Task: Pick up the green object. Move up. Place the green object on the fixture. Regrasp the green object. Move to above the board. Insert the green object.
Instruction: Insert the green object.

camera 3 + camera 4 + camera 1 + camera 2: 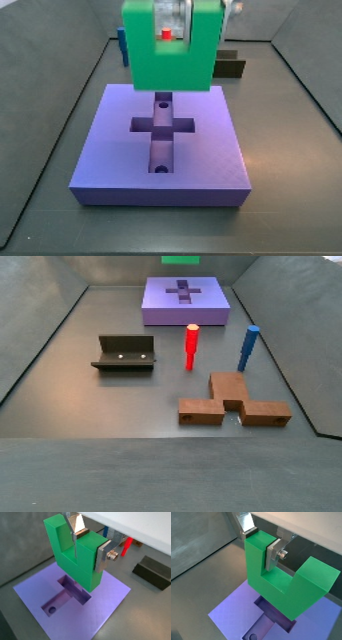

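Observation:
My gripper (pixel 88 549) is shut on the green object (pixel 77 564), a chunky U-shaped block. The silver fingers (pixel 271 554) clamp one of its prongs. The block hangs in the air over the board (pixel 100 607), a purple slab with a cross-shaped recess. In a side view the green object (pixel 167 50) hovers a little above the far part of the board (pixel 201 150), not touching it. In a side view only its lower edge (pixel 179 259) shows above the board (pixel 160 306). The fixture (pixel 124 353), a dark holder, stands empty away from the board.
A thin red peg (pixel 191 346) and a blue peg (pixel 249 348) stand upright between the board and the brown blocks (pixel 234 401). Sloping grey walls enclose the floor on all sides. The fixture (pixel 153 572) also shows beside the board in a wrist view.

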Robot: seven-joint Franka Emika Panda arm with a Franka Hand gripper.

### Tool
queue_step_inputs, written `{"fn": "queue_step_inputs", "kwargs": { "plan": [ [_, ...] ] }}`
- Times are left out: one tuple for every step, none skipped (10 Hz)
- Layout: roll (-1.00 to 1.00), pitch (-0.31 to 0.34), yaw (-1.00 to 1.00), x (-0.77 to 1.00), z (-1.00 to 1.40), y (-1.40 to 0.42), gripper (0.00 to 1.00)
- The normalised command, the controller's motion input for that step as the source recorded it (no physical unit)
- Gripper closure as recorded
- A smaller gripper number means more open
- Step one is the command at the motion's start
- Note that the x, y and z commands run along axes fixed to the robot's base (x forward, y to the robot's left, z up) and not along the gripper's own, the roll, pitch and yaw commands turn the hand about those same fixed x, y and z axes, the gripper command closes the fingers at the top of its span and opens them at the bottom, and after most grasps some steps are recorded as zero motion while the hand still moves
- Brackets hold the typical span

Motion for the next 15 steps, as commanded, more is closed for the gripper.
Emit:
{"fn": "queue_step_inputs", "kwargs": {
  "plan": [
    [-0.32,-0.244,0.29,0.00,-0.29,0.14,1.00],
    [-0.36,-0.250,0.18,0.00,-0.24,0.09,1.00],
    [-0.28,-0.219,0.03,0.00,-0.42,0.08,1.00],
    [0.00,-0.171,0.00,0.00,-0.30,0.00,1.00],
    [0.08,-0.054,-0.05,0.00,-0.36,0.00,1.00],
    [0.12,0.000,-0.12,0.00,-0.45,0.00,1.00],
    [0.01,0.000,-0.10,0.00,-0.39,0.00,1.00],
    [0.00,0.000,-0.05,-0.09,-0.35,0.01,1.00],
    [-0.02,0.000,0.00,0.00,-0.27,0.00,1.00],
    [-0.04,-0.010,0.00,-0.10,-0.24,0.00,1.00],
    [-0.05,-0.041,0.00,-0.15,-0.21,0.00,1.00],
    [0.00,0.000,0.00,-0.03,-0.21,0.00,1.00],
    [0.00,0.000,-0.03,-0.09,-0.21,0.02,1.00],
    [-0.01,-0.003,0.00,-0.14,-0.16,0.00,1.00],
    [-0.13,-0.004,0.07,0.00,-0.15,0.00,1.00]
  ]
}}
